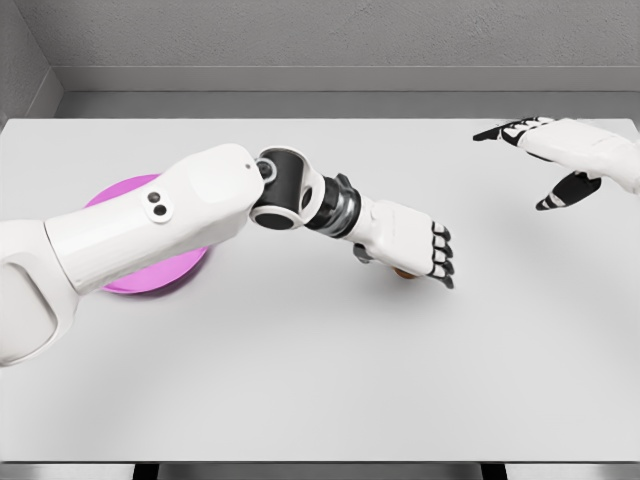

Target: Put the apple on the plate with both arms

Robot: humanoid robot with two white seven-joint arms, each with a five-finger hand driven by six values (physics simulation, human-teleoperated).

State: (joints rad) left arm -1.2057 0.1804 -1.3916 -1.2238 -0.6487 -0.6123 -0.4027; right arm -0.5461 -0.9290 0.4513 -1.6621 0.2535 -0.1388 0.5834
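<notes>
Reaching across the table (320,380), head view, sole view on record: left hand (410,240) lies palm-down, fingers bent down toward the table, not visibly closed around anything. Apple (403,272): only a small brownish sliver shows directly beneath the palm, at its lower edge; most of it is hidden by the hand, so contact cannot be confirmed, though thumb and fingers bracket it. Plate (125,190): pink disc, well behind the left hand, back along and largely under its own forearm. Right hand (560,160): raised, well off to the far side of the left hand, fingers spread, holding nothing. Risks, as judged. One: the apple, round and free to roll, sits under the palm between the thumb and the bent fingers; pressing down or closing from above could squirt it out sideways across the bare table. Two: the right hand is too distant to stop a roll or take a handover, so the two-arm step has no support yet. Three: the plate lies beneath the left forearm; drawing the arm back low could sweep or shove it. Four: the hand hides the apple from the head camera, so a slipped or missed grasp may go unseen.
</notes>
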